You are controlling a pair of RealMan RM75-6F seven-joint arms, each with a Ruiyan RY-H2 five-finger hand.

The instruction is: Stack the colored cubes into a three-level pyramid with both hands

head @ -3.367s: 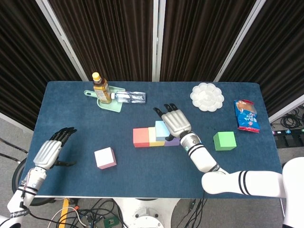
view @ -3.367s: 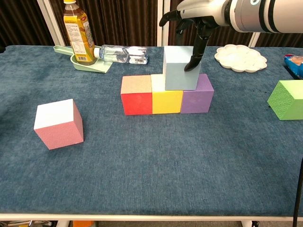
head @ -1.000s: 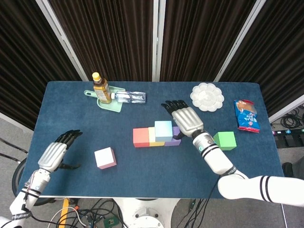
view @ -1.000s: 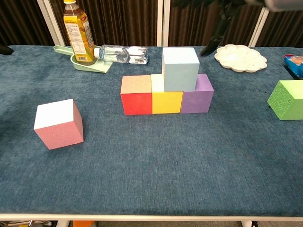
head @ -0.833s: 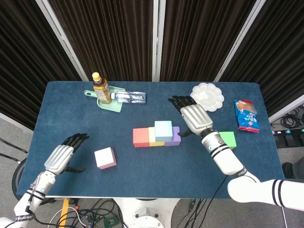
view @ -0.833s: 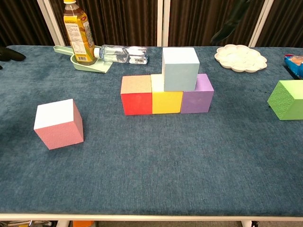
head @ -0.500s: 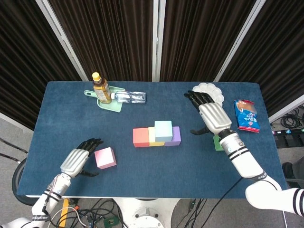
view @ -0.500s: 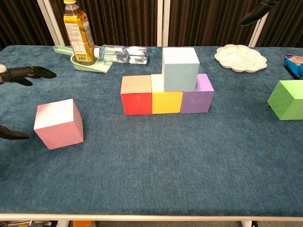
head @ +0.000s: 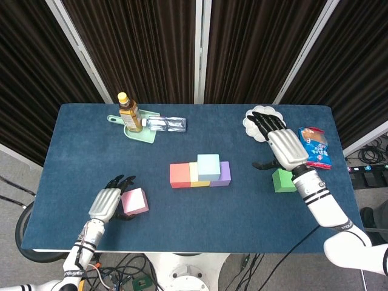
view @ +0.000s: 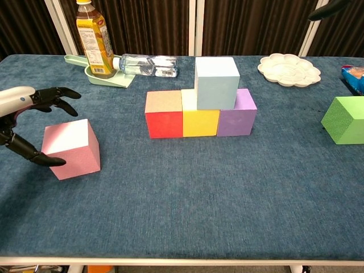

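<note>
A red cube (head: pixel 179 175), a yellow cube (head: pixel 193 176) and a purple cube (head: pixel 224 173) stand in a row mid-table, with a light blue cube (head: pixel 208 164) on top of the yellow and purple ones. A pink cube (head: pixel 134 201) sits front left. My left hand (head: pixel 107 204) is beside its left face, with fingers (view: pixel 57 94) spread above and the thumb low by the cube; I cannot see it gripping. A green cube (head: pixel 282 181) sits at the right. My right hand (head: pixel 283 149) hovers over its far side, fingers apart, holding nothing.
At the back left a tea bottle (view: pixel 94 37) stands in a green scoop (view: pixel 109 79), and a clear water bottle (view: pixel 145 63) lies beside it. At the back right are a white palette (view: pixel 287 69) and a snack bag (head: pixel 314 147).
My right hand let go of the light blue cube and moved right to the green cube. My left hand came in from the table's left edge to the pink cube.
</note>
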